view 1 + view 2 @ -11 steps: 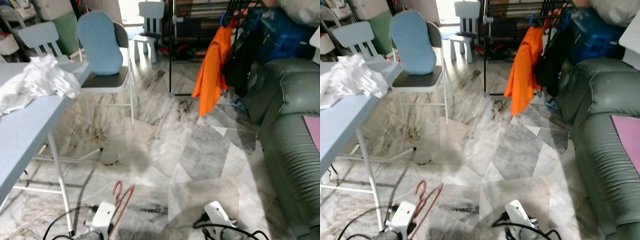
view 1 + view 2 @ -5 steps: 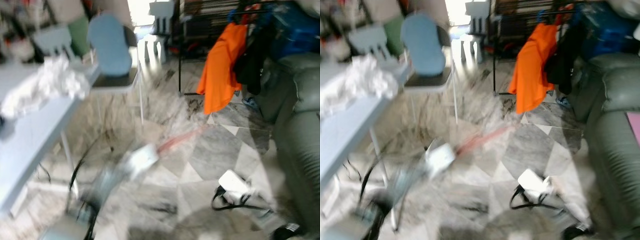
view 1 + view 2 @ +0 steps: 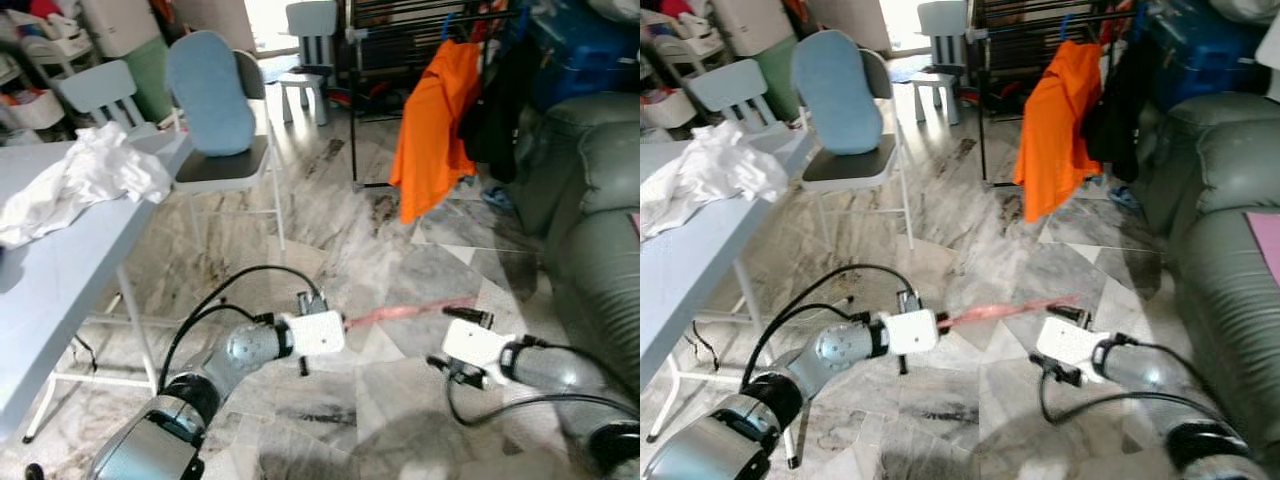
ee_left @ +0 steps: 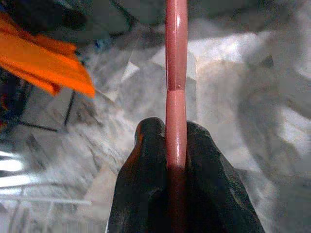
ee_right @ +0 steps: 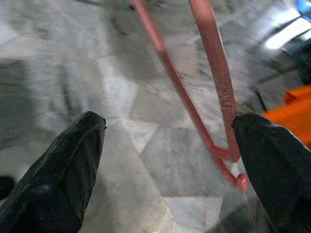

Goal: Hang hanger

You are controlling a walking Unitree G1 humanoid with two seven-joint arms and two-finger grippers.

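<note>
At the far left stands a pale blue table (image 3: 60, 270), and a crumpled white cloth (image 3: 85, 180) lies on its tabletop near the far edge. Just beyond the table's far corner is a folding chair (image 3: 225, 165) with a blue cushion (image 3: 208, 92) leaning against its backrest. Further back are a small pale blue chair (image 3: 100, 95) and a small stool chair (image 3: 305, 45).

The left gripper (image 4: 176, 141) is raised over the marble floor (image 3: 330, 230) in front of the table. Its two black fingers (image 4: 146, 174) are clenched on a pink hanger (image 4: 176, 73). In the left wrist view the bar runs straight out from between them. In the head views the hanger (image 3: 405, 312) shows as a blurred pink streak stretching from the left gripper towards the right one, above the floor.

The right gripper (image 5: 165, 145) is held out low, close to the hanger's far end. Its fingers (image 5: 63, 170) are spread wide apart and grasp nothing. The corner of the hanger (image 5: 221, 150) lies between them, close to one fingertip; contact cannot be made out.

Behind it, an orange shirt (image 3: 435, 125) and a dark garment (image 3: 495, 110) hang from a black clothes rack (image 3: 400, 20). At the right edge is a grey-green sofa (image 3: 600, 230), and a blue storage box stands behind it.
</note>
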